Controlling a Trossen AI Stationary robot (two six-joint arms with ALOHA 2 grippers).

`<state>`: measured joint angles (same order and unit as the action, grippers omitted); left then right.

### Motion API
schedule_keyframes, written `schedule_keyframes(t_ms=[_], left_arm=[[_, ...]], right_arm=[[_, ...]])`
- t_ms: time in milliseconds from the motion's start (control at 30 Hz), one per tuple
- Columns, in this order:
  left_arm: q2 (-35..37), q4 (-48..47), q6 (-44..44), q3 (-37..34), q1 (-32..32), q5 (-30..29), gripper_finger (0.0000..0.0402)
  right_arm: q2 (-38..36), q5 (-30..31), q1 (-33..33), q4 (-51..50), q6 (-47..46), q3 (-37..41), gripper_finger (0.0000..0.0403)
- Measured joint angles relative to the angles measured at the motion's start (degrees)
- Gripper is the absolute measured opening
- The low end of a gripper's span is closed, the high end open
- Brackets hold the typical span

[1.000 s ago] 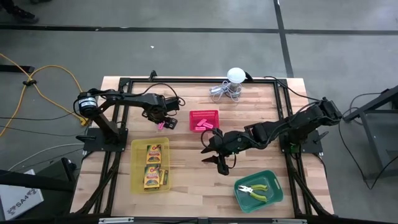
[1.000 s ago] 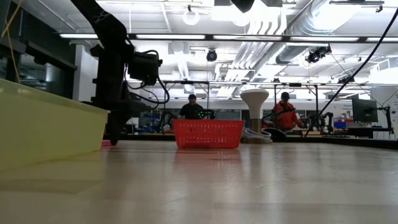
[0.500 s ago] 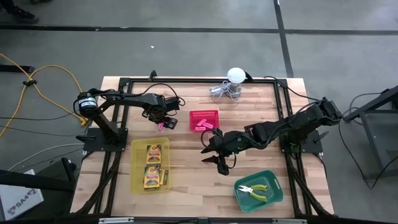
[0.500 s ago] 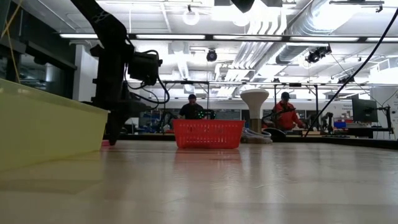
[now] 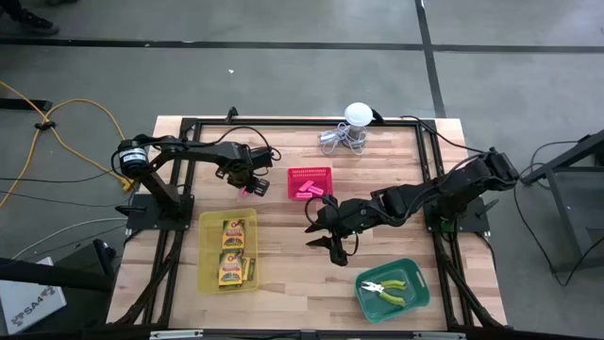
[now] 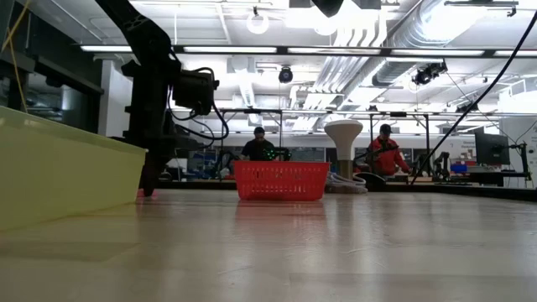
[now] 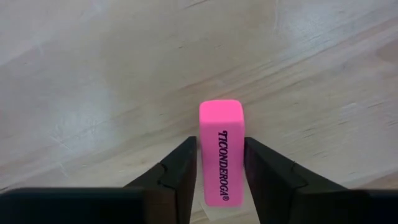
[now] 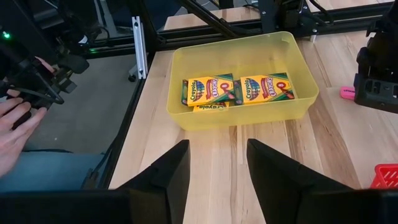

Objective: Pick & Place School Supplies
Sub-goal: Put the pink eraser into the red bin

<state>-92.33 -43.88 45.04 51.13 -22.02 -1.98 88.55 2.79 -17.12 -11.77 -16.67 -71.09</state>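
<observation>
My left gripper (image 5: 247, 188) stands low near the table's far left, just left of the red basket (image 5: 324, 171), and is shut on a pink eraser (image 7: 221, 149). The right wrist view shows that eraser (image 8: 347, 93) at table level at the gripper's foot. My right gripper (image 5: 316, 236) hovers open over the middle of the table, touching nothing. Crayon boxes (image 5: 231, 250) lie in the yellow tray (image 5: 204, 274). More pink erasers (image 5: 306, 190) lie in the red basket, and pliers (image 5: 389, 289) lie in the green tray (image 5: 421, 276). My left gripper pinches the pink eraser between its two fingers (image 7: 183, 171), one on each long side (image 7: 204, 168). The fingers lie along the eraser's length and come straight down from above. Its far end (image 7: 221, 111) sticks out past the fingertips. The eraser sits at table level.
A white ball with coiled wire (image 5: 354, 118) stands at the table's far edge. Bare wood lies between the yellow tray and the green tray. A person's hand (image 8: 15, 124) shows beyond the table's near side. People stand in the room behind (image 6: 386, 155).
</observation>
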Motion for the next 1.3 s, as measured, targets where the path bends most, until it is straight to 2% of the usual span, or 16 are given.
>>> schedule_keyframes(t_ms=[333, 1067, 1300], left_arm=[[0.0, 0.0, 0.0, 0.0, 0.0, 0.1, 0.0093], [0.0, 0.0, -1.6, 0.1, 0.0, 0.2, 0.009], [3.1, 0.3, -2.2, 0.1, 0.0, 0.1, 0.009]], right_arm=[[0.0, 0.0, 0.0, 0.0, 0.0, 0.0, 0.0149], [0.0, 0.0, 0.0, 0.0, 0.0, 0.0, 0.0149], [0.0, 0.0, 0.0, 0.0, 0.0, 0.0, 0.0149]])
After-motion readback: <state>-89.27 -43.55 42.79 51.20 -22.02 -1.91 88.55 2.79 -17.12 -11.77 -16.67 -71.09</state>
